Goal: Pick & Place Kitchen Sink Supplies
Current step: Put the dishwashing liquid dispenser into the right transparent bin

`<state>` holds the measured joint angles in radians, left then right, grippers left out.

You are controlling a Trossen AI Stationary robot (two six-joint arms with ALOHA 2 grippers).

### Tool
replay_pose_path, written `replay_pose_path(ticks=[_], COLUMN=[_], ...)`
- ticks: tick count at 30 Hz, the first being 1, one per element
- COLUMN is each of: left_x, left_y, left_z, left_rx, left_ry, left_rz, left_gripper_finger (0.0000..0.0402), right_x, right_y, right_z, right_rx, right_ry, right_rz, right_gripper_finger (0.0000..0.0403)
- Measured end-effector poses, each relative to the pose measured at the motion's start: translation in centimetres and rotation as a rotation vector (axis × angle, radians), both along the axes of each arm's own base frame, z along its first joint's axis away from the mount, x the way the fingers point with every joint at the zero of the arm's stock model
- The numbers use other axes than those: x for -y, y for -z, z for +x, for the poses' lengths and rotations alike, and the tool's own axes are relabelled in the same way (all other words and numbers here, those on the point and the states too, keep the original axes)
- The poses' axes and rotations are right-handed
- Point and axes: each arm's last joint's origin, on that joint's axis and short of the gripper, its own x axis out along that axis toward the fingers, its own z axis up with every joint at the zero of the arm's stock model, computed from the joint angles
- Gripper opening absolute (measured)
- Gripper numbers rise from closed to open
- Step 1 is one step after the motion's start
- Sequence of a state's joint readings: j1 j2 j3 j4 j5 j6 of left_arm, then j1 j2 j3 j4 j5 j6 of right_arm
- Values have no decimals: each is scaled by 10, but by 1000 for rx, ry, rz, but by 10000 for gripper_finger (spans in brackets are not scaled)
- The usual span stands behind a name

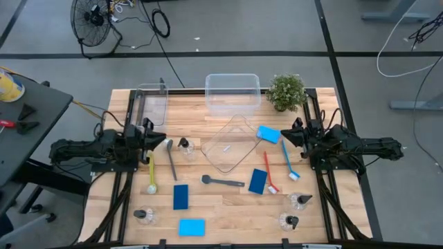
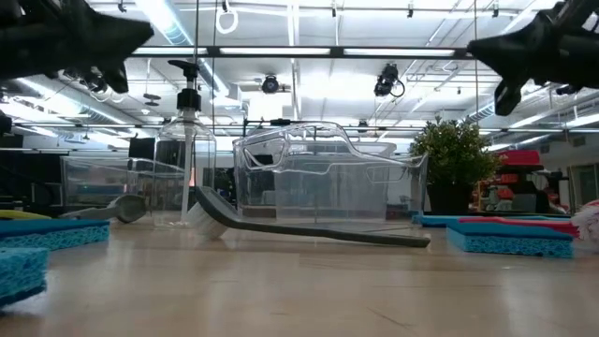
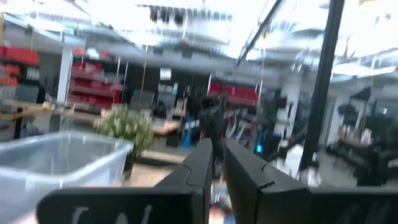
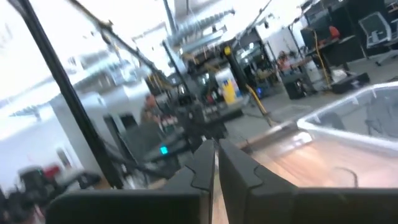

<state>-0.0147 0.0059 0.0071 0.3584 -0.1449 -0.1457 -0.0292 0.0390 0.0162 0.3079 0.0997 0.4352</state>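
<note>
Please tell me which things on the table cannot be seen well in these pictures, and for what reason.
- Tilted clear tray: high view, transparent, so its edges are hard to trace.
- Pump bottles near the front edge: high view, too small to tell whether they hold liquid.
- Potted plant: left wrist view, blurred.
- Light-blue sponge: low view, cut off by the picture's left edge.
- Red brush: low view, hidden behind a sponge.

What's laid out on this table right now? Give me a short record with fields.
Left gripper: slightly open, empty, at the table's left edge
Right gripper: shut, empty, at the right edge
Sponges: four blue, one nearest the front edge
Brushes: yellow-green, grey, black, red, blue
Pump bottles: four, one beside the grey brush
Tilted tray: a small white piece near its middle
Plant: back right
</note>
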Motion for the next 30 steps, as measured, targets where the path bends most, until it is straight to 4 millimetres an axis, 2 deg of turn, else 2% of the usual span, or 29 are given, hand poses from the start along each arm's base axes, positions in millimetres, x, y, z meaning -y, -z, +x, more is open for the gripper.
replay_pose_path(ticks=[8, 15, 19, 23, 26, 30], left_x=[0, 0, 0, -1, -1, -1], left_y=[-13, -21, -35, -53, -68, -90], left_z=[-6, -8, -13, -17, -20, -23], left_rx=[148, 171, 207, 241, 260, 284], left_ry=[0, 2, 0, -15, -16, -30], left_rz=[-3, -7, -7, -15, -14, -23], left_gripper_finger=[46, 45, 44, 24, 6, 6], right_x=[0, 0, 0, 0, 0, 0], right_y=[-13, -20, -23, -36, -51, -74], right_z=[-5, -9, -10, -14, -20, -27], right_rx=[157, 246, 252, 288, 325, 367], right_ry=[-19, -20, -21, -12, 8, 39], right_rz=[103, 100, 99, 75, 51, 6], right_gripper_finger=[27, 27, 16, 4, 3, 2])
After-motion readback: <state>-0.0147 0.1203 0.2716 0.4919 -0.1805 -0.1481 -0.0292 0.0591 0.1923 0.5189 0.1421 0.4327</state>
